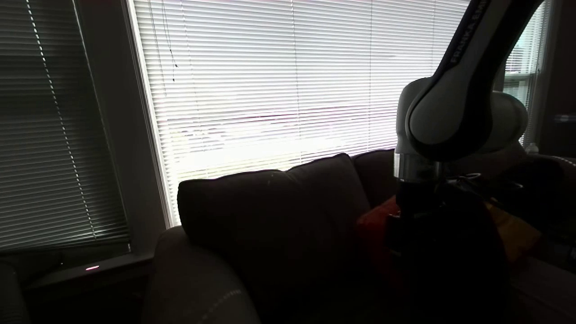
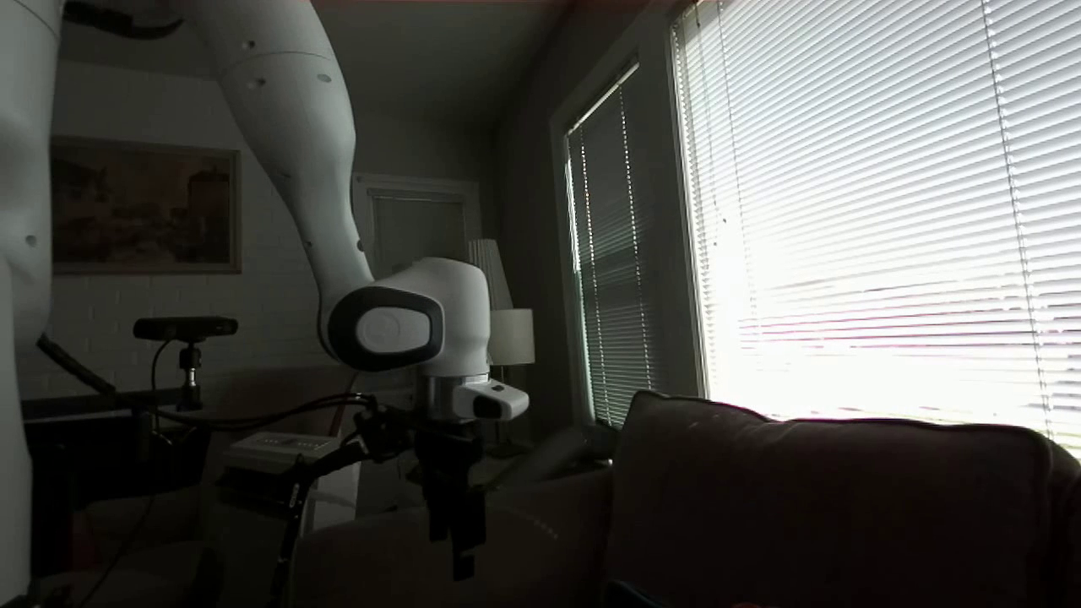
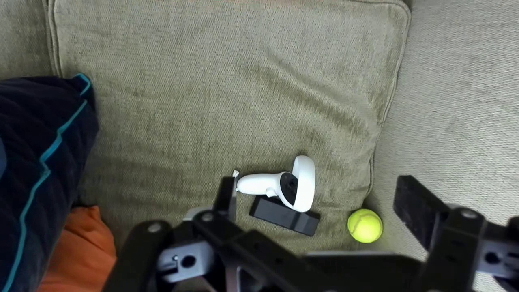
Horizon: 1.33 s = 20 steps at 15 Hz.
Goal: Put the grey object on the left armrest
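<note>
Apparently pre-pickup | gripper [image 3: 318, 202] spread wide, holding nothing | grey object not surely identifiable | next likely: find it, descend, grip; left armrest [image 1: 193, 281] afterwards

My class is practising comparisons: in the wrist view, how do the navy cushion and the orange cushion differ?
Colour: the navy cushion is dark blue and teal-trimmed; the orange cushion is plain orange where it shows.
Overlap: the navy cushion seems to lie partly over the orange cushion.
Extent: more of the navy cushion is in view than of the orange cushion.
Both look soft and are cut off by the picture's edge.
</note>
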Available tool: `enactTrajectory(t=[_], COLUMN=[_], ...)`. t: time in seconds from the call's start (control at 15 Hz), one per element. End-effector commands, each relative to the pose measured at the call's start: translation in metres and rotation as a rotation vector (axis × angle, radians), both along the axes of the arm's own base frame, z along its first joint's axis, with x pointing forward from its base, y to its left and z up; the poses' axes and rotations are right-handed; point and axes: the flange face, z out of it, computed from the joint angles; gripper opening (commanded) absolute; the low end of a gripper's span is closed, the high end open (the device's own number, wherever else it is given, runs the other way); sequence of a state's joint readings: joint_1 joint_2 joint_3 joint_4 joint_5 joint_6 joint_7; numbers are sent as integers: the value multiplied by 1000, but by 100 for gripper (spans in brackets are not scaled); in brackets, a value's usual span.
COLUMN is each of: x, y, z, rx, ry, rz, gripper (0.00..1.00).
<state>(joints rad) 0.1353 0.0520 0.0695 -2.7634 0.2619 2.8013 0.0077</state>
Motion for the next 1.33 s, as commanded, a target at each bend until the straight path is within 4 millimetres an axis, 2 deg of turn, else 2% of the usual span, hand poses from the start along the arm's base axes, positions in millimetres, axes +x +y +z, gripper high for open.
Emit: enactTrajectory(t=[0.0, 0.33, 0.67, 0.87, 1.27], x=[1, 2, 19, 31, 68], y=[0, 0, 10, 14, 27], z=[0, 3, -18, -38, -92], rx=[0, 1, 13, 11, 53], ry=[3, -7, -43, -54, -77], rz=[0, -2, -34, -61, -105], gripper=[100, 100, 100, 100, 100])
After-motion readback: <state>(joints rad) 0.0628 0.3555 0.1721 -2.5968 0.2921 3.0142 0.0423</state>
